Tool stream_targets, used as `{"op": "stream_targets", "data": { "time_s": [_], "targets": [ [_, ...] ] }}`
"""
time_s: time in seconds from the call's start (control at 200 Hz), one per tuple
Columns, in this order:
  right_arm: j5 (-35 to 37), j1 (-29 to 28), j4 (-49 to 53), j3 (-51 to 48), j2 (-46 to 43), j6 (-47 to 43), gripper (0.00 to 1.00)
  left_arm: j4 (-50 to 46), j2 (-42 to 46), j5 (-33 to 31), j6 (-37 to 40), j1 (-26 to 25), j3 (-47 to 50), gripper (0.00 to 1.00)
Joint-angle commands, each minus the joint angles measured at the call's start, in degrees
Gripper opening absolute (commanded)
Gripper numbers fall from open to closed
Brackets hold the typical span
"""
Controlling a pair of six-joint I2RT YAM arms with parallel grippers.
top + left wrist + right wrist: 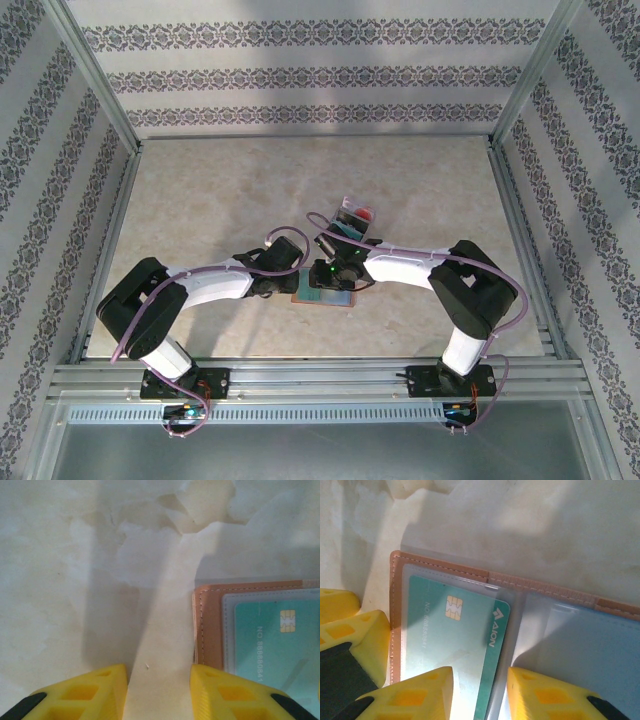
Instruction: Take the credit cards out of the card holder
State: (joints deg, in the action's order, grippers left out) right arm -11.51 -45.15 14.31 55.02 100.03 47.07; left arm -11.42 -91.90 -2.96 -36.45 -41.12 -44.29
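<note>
The card holder (322,297) lies open on the table between both arms. Its brown border (395,630) frames clear pockets. A teal-green credit card (450,630) with a gold chip sits in the left pocket, its right edge still inside the pocket. My right gripper (480,672) hovers open, its yellow fingers either side of that edge. My left gripper (159,672) is open over bare table, its right finger at the card holder's (210,625) left border, next to the teal-green card (280,640).
A small clear tray (355,213) holding red and teal items stands just behind the grippers. The card holder's right grey-blue panel (590,655) looks empty. Metal frame rails and patterned walls enclose the table (200,200).
</note>
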Motion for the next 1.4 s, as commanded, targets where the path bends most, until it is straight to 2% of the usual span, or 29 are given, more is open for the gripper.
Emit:
{"op": "stream_targets", "data": {
  "time_s": [0.0, 0.39, 0.804, 1.139, 1.394],
  "targets": [
    [-0.1, -0.3, 1.4, 1.0, 2.0, 1.2, 0.36, -0.1, -2.5, 5.7, 0.0, -0.1, 0.0, 0.38],
    [-2.4, -0.3, -3.2, 0.0, 0.8, 2.2, 0.36, 1.9, -3.5, 7.4, -0.7, -0.4, 0.5, 0.37],
    [-10.0, 3.1, -19.7, -9.2, -3.5, 8.4, 0.34, 1.8, -3.4, 7.2, -0.9, -0.6, 0.7, 0.34],
    [-16.1, 5.2, -35.7, -15.2, -3.3, 14.8, 0.34, 1.9, -3.6, 7.5, -1.0, -0.6, 0.5, 0.34],
    [-16.7, 5.6, -38.7, -17.6, -4.5, 15.8, 0.29, 2.0, -3.2, 7.4, -1.0, -0.7, 0.7, 0.33]
  ]
}}
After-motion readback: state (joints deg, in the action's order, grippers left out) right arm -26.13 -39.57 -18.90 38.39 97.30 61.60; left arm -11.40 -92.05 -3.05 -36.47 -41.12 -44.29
